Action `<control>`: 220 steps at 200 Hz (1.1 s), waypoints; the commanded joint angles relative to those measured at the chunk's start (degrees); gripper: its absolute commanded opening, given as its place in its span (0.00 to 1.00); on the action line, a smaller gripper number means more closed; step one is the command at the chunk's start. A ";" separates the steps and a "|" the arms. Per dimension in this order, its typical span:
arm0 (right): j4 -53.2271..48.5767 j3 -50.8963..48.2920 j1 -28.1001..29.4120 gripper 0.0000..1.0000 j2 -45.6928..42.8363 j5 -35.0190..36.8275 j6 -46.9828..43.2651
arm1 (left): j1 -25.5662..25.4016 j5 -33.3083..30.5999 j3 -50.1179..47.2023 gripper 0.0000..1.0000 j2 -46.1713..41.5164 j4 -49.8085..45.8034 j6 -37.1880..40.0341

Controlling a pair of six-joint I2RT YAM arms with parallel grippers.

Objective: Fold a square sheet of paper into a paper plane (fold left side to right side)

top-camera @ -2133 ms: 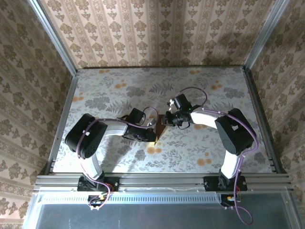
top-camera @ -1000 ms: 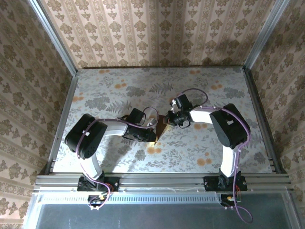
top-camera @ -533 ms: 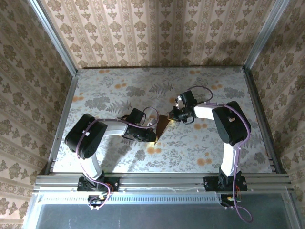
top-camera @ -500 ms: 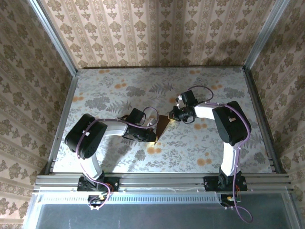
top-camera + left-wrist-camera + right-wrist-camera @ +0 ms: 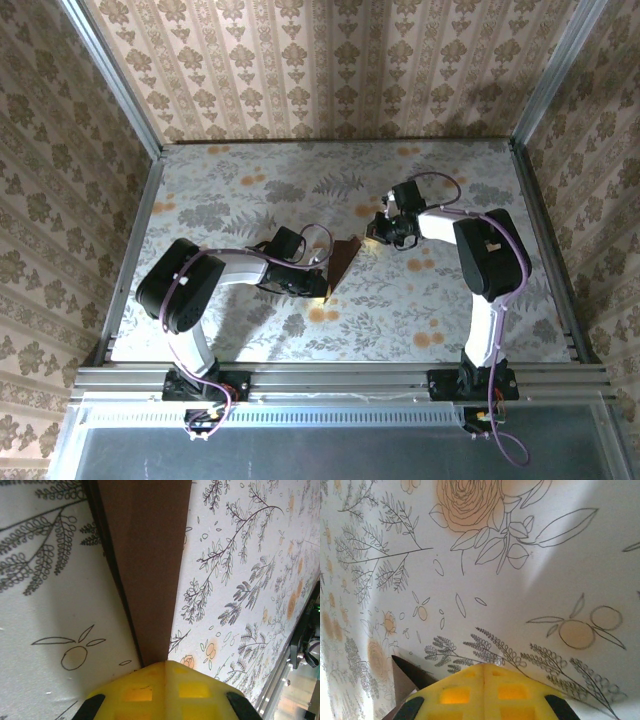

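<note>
Touching near end of folded dark reddish-brown paper sheet [image 5: 343, 257] [image 5: 145, 555] at counter [image 5: 420, 310] centre with my clenched left gripper [image 5: 320, 288] [image 5: 165, 680]; my right gripper [image 5: 379, 235] [image 5: 482, 685] clenched, empty, near sheet's right side.

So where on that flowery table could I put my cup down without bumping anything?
Bare: the far strip of the table along the back wall, and the near middle by the front rail. Crowded: the centre, where the left pincer and right pincer sit by the folded paper.
</note>
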 commanded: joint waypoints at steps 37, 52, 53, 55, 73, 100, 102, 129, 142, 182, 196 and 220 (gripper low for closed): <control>-1.54 -8.21 -0.82 0.04 -15.71 4.14 -0.46 | -0.45 -7.93 0.89 0.00 1.13 -1.58 -4.80; -1.35 -10.98 -1.08 0.06 -19.02 4.77 -0.06 | -0.52 -8.67 2.10 0.00 1.80 -0.08 -6.14; -1.35 -11.20 -1.05 0.06 -19.18 4.82 -0.04 | -0.53 -8.75 2.13 0.00 1.86 -0.02 -6.18; -1.40 -11.63 -1.10 0.06 -19.59 4.87 -0.02 | -0.54 -8.85 2.35 0.00 2.09 0.05 -6.27; -2.21 -14.69 -1.45 0.07 -23.18 5.83 0.16 | -0.53 -9.86 3.56 0.00 3.26 0.96 -7.28; -3.64 -18.61 -2.75 0.11 -28.19 6.94 -0.15 | -0.63 -10.56 4.18 0.00 4.73 3.83 -9.81; -3.71 -18.84 -2.94 0.11 -28.54 7.04 -0.18 | -0.67 -10.64 4.18 0.00 4.81 4.09 -9.99; -4.08 -21.98 -4.37 0.16 -32.30 7.51 -0.19 | -1.36 -11.29 5.48 0.00 5.18 5.84 -11.47; -4.28 -23.11 -5.06 0.19 -33.67 7.52 -0.36 | -1.71 -11.55 6.33 0.00 4.97 5.59 -11.40; -6.70 -24.52 -5.88 0.29 -35.66 9.76 -2.47 | -2.65 -12.59 8.77 0.11 2.93 4.19 -9.32; -8.03 -24.82 -5.87 0.34 -36.20 11.55 -3.43 | -3.04 -13.45 9.67 0.19 1.62 3.18 -8.00; -10.47 -25.00 -5.89 0.45 -36.97 13.14 -4.90 | -4.00 -17.73 10.79 0.35 -1.85 -0.15 -3.93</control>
